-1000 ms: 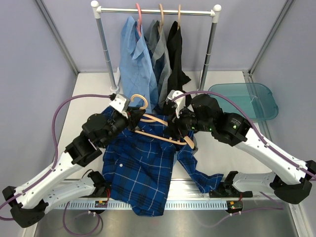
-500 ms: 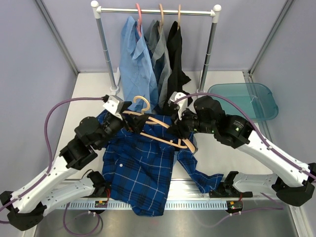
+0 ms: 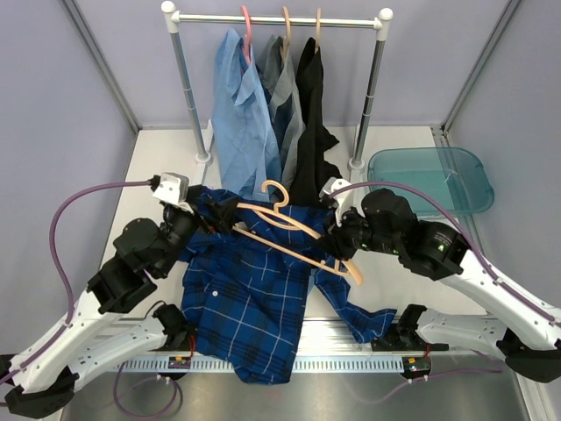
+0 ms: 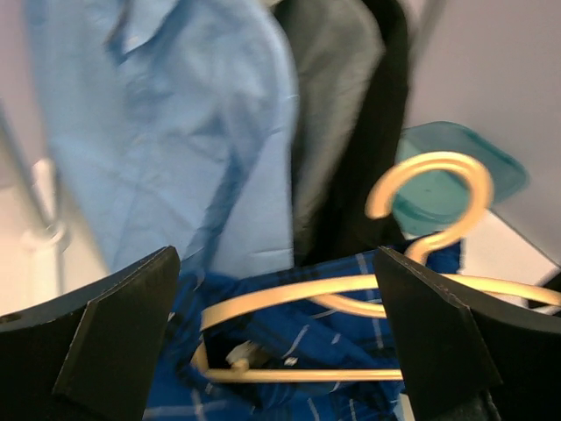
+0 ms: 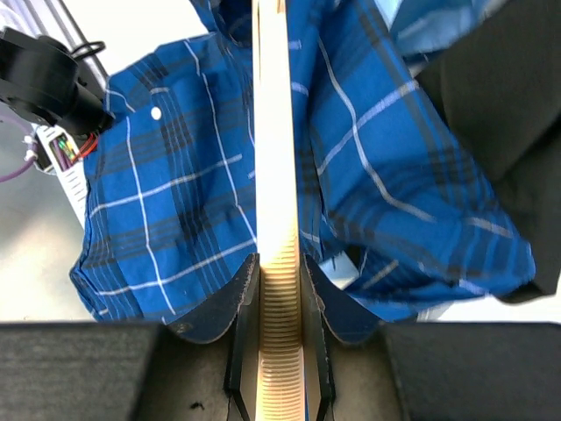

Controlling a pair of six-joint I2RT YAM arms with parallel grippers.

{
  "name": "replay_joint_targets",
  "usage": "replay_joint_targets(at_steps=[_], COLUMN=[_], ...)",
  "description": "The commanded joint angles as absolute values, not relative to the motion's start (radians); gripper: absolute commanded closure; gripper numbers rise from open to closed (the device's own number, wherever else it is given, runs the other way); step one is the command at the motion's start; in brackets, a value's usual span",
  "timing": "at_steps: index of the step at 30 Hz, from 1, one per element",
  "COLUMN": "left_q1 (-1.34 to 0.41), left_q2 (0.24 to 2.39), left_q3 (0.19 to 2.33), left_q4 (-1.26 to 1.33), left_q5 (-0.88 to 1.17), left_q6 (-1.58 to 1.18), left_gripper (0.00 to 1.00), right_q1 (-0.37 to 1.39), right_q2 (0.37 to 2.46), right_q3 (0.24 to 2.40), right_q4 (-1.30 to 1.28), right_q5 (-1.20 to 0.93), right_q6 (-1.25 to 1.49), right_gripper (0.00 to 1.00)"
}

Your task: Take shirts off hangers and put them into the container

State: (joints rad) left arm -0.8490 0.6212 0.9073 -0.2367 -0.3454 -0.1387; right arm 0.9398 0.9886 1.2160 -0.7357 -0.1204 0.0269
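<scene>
The right gripper (image 5: 280, 289) pinches one arm of a tan wooden hanger (image 3: 294, 226). The left gripper (image 4: 279, 338) is spread wide and empty, just beside the hanger's other end. The plaid shirt (image 3: 250, 298) lies crumpled below, well apart from the teal container (image 3: 429, 175) at far right. The step appears to be freeing the hanger. Next, draw it clear, then gather the shirt.

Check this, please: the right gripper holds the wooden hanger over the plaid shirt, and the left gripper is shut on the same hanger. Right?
One part is wrong: the left gripper is open, not shut on the wooden hanger; the left wrist view shows it. The right gripper does hold the hanger over the plaid shirt.
</scene>
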Motion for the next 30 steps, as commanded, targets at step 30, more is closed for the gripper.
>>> replay_joint_targets(at_steps=[30], left_q1=[-0.749], left_q2=[0.581], left_q3=[0.821], left_q4=[-0.439], left_q5=[-0.796], left_q6=[-0.256], left_gripper=[0.01], right_q1=[0.937], right_q2=[0.822], right_q3=[1.516], right_q4=[-0.589], right_q5=[0.763], right_q6=[0.089], right_gripper=[1.00])
